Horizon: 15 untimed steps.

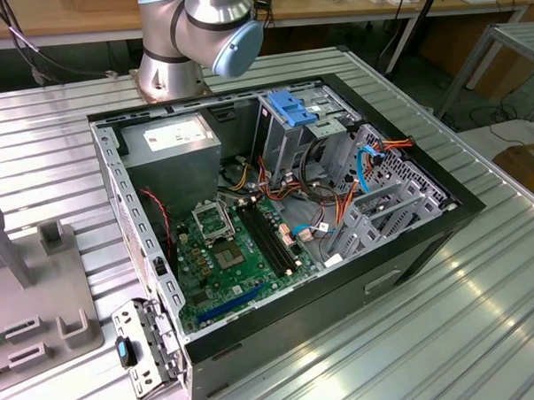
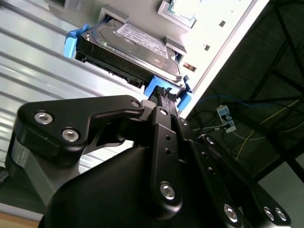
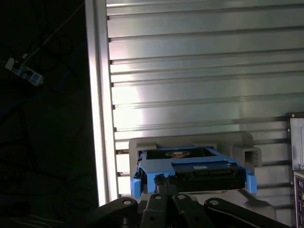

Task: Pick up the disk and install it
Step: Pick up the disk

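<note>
Black linkage arms run forward in both wrist views to the gripper (image 2: 165, 95), whose jaws are drawn narrow, their tips closed on the middle of the bright blue rail at the near end of the disk (image 2: 135, 40). The disk stands upright below the jaws, with its white label facing sideways and a blue rail on each long side. In the first wrist view the gripper (image 3: 164, 179) meets the same blue front edge, and the disk (image 3: 199, 171) stretches away from the tips. The disk sits in a grey holder (image 3: 190, 141), which wraps around its far end and both far corners. The holder rests on the ribbed metal table (image 3: 199, 71), which runs on beyond it. To one side of the jaws, past the table's edge, a power strip (image 3: 23, 71) and loose cables lie in dim light on the floor.

In the exterior view the arm's base (image 1: 198, 35) stands behind the open computer case (image 1: 411, 256). Inside the case are the blue-topped drive cage (image 1: 289, 106) and the power-supply box (image 1: 171, 138).
</note>
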Available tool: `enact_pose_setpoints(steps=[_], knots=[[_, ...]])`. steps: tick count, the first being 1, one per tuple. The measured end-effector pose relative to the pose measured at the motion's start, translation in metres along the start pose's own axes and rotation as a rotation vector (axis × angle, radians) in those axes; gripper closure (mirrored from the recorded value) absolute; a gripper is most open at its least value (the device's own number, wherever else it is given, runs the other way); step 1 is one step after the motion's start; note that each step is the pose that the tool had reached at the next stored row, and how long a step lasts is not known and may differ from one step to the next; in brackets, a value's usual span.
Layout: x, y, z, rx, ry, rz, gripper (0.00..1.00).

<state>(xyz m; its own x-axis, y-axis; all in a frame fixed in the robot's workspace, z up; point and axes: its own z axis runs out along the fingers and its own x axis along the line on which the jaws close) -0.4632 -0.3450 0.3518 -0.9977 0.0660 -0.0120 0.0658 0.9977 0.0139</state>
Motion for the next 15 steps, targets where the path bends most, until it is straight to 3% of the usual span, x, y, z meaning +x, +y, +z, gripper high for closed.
enact_pose_setpoints(steps=[4,7,15], knots=[[0.0000,0.0000,0.0000,-0.0007,0.0007,-0.057,0.89],[0.0000,0.0000,0.0000,-0.0022,0.0025,-0.185,0.89],[0.0000,0.0000,0.0000,-0.0045,0.0050,-0.368,0.89]])
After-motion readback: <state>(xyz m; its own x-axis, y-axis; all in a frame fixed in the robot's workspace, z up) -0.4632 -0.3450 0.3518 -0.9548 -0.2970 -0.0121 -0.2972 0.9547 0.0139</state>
